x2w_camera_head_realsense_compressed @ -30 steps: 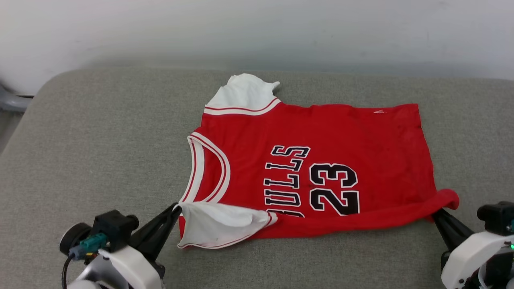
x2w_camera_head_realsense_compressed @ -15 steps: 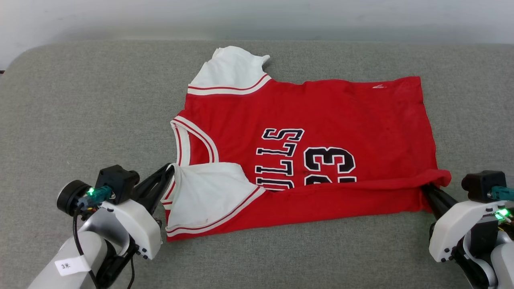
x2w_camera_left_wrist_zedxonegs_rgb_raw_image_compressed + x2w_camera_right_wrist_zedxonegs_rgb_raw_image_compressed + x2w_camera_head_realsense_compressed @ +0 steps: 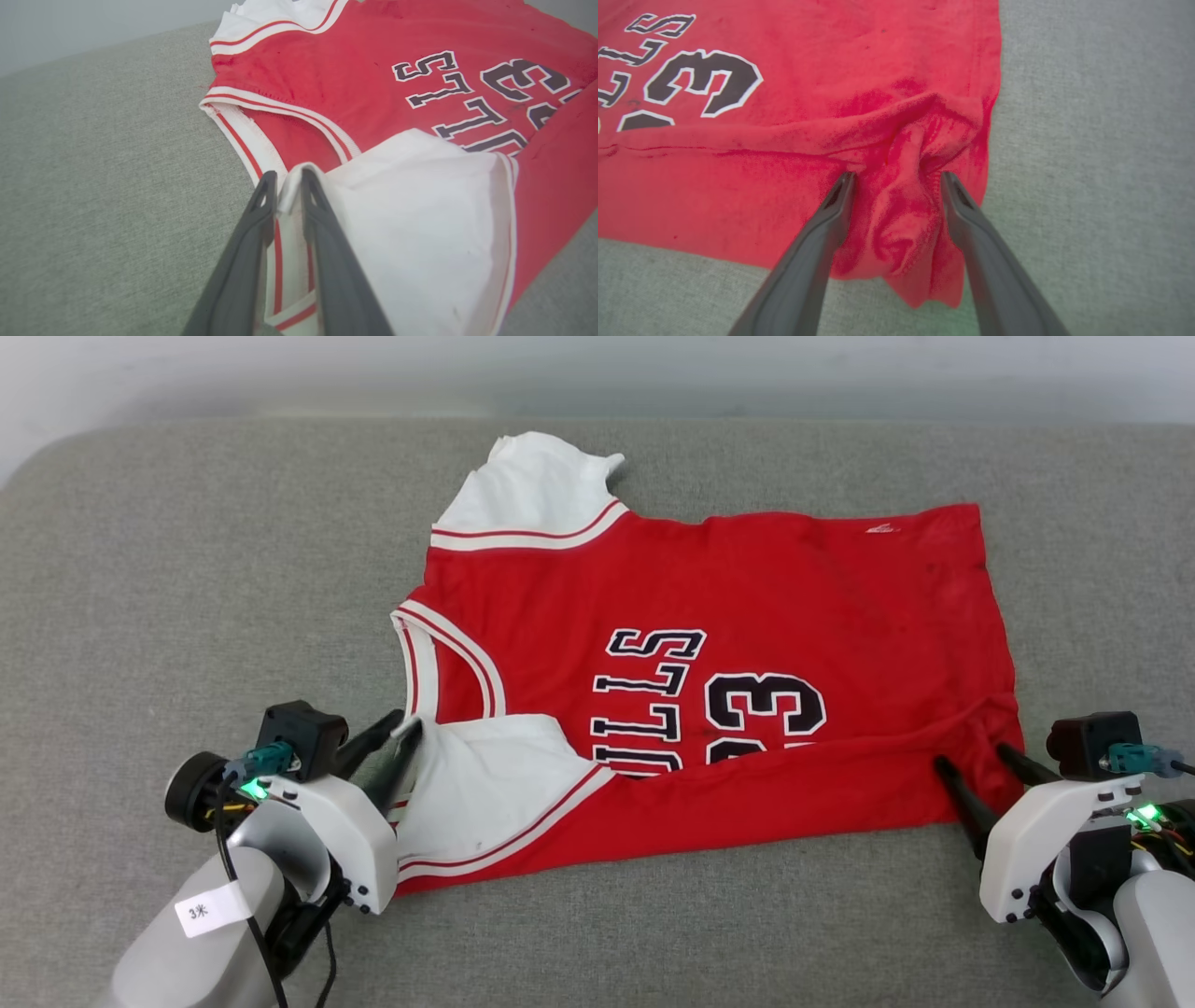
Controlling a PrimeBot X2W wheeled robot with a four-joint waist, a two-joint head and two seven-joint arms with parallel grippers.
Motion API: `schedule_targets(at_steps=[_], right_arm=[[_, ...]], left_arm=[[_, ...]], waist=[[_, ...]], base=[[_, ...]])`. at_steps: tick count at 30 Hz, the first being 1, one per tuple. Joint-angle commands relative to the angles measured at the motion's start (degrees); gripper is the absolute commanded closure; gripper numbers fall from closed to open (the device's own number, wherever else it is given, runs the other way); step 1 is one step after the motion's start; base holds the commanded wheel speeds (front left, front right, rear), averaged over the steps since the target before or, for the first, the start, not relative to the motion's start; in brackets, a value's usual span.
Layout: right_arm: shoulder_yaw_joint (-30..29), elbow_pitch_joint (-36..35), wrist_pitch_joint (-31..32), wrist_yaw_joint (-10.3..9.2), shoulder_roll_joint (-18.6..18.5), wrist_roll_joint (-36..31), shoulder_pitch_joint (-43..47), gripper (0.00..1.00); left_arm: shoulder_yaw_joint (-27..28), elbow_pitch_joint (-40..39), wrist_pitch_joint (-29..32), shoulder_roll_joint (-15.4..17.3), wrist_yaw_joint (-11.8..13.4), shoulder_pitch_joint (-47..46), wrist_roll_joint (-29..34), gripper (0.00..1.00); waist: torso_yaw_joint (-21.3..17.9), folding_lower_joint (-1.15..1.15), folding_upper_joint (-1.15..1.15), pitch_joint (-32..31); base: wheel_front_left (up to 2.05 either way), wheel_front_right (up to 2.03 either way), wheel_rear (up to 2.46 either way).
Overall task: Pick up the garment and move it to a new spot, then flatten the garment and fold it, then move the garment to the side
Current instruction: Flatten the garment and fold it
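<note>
The garment (image 3: pixel 709 588), a red jersey with black lettering and the number 23, lies spread on a grey cushion (image 3: pixel 187 569), collar to my left. Its near edge is folded up over the lower part of the lettering. My left gripper (image 3: pixel 407 721) is at the near white sleeve (image 3: pixel 476 775); in the left wrist view its fingers (image 3: pixel 288 179) stand slightly apart, open, with the sleeve's edge lying between them. My right gripper (image 3: pixel 971 754) is open at the hem corner. In the right wrist view a bunched red fold (image 3: pixel 901 219) sits loose between its fingers (image 3: pixel 898 176).
The far white sleeve (image 3: pixel 537 490) lies rumpled toward the cushion's back edge, with a pale wall (image 3: pixel 597 364) behind it. Bare grey cushion runs to the left of the collar, to the right of the hem and along the front.
The head camera has tilted down. Both grippers carried the near edge further over the lettering, then parted: the right now stands wide, the left only a little.
</note>
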Motion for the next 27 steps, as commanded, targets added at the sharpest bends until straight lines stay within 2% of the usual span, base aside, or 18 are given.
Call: schedule_targets(at_steps=[1,7,12,19,22,27], right_arm=[[0.1,0.2,-0.3,-0.07,0.3,-0.1,-1.1,0.00],[1.1,-0.9,-0.2,-0.08,-1.0,1.7,0.3,0.00],[1.7,-5.1,1.8,-0.07,-3.6,3.0,3.0,0.00],[-0.6,-14.4,9.4,-0.07,-5.6,3.4,8.6,0.00],[-2.9,-18.2,15.3,-0.07,-5.0,3.0,11.3,0.00],[-7.4,-25.9,22.4,-0.06,-2.0,1.3,14.6,0.00]], left_arm=[[-0.1,0.6,-0.6,-0.4,0.0,-0.3,-0.2,0.00],[2.7,3.2,-5.5,-2.9,2.2,1.7,-2.8,0.00],[5.2,-0.1,-7.1,-4.2,4.7,5.6,-6.0,0.00],[5.9,-9.7,-3.3,-4.5,10.5,13.7,-9.0,0.00],[6.0,-14.6,-1.5,-4.0,13.1,16.7,-9.2,0.00],[4.7,-19.7,2.5,-2.3,16.8,19.9,-8.1,0.00]], waist=[[0.1,-0.01,0.00,-0.5],[0.4,-0.01,0.00,-4.1],[1.0,-0.01,0.00,-7.3],[1.3,-0.01,0.00,-9.6],[1.3,-0.01,0.00,-9.8],[1.0,-0.01,0.00,-8.8]], base=[[0.00,0.00,0.00],[0.00,0.00,0.00],[0.00,0.00,0.00],[0.00,0.00,0.00],[0.00,0.00,0.00],[0.00,0.00,0.00]])
